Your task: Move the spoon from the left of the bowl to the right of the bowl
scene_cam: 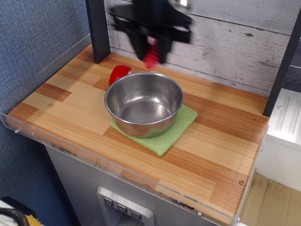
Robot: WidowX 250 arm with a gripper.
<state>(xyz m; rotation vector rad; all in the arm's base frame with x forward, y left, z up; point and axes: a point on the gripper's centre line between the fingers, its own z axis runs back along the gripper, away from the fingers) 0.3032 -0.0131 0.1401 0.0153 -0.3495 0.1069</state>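
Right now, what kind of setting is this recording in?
Probably a mock kitchen counter for robot trials: a wooden countertop with a clear plastic edge, a whitewashed plank wall, and a steel bowl on a green cloth.

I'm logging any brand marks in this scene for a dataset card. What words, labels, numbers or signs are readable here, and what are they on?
None: no readable text in this view.
The bowl is plain steel, with no mark visible.
The spoon in the hand is motion-blurred; no lettering can be made out.
The green cloth and wooden counter carry no print.
The buttons on the panel below are too small to tell.
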